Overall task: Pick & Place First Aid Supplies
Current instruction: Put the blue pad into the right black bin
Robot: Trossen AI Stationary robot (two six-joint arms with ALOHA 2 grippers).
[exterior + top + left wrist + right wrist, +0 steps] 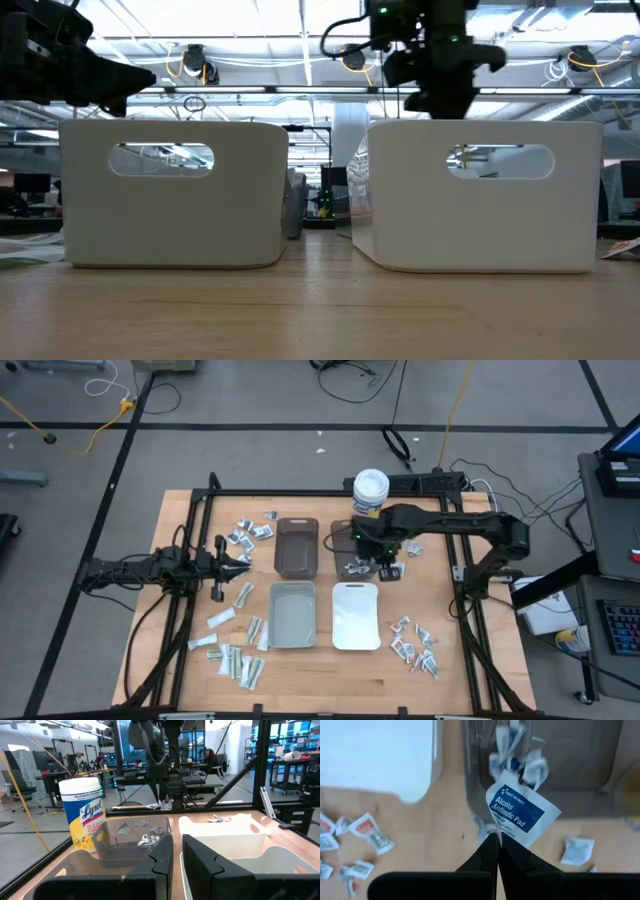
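Observation:
My right gripper (498,851) hangs over the table's far middle, shut on one white packet with a blue "Alcohol Antiseptic Pad" label (520,812). In the high view this gripper (388,563) is above the right-hand dark see-through bin (340,532). That bin (570,765) holds several packets (515,757). Loose first aid packets lie flat on the wood at the left (250,532), the near left (235,655) and the near right (415,645). My left gripper (177,857) waits level at the table's left side, open by a narrow gap with nothing in it. My right gripper pinches the alcohol pad packet by one corner (501,836) between its two fingertips. The fingers come from above and point down. The packet hangs below them, tilted and lifted clear, over the right edge of the dark bin.
Four bins stand in the middle: two dark ones at the far side (296,547), a grey one (291,613) and a white one (355,615) nearer. A white tub with a yellow label (370,492) stands behind them. A black frame (300,494) rings the table.

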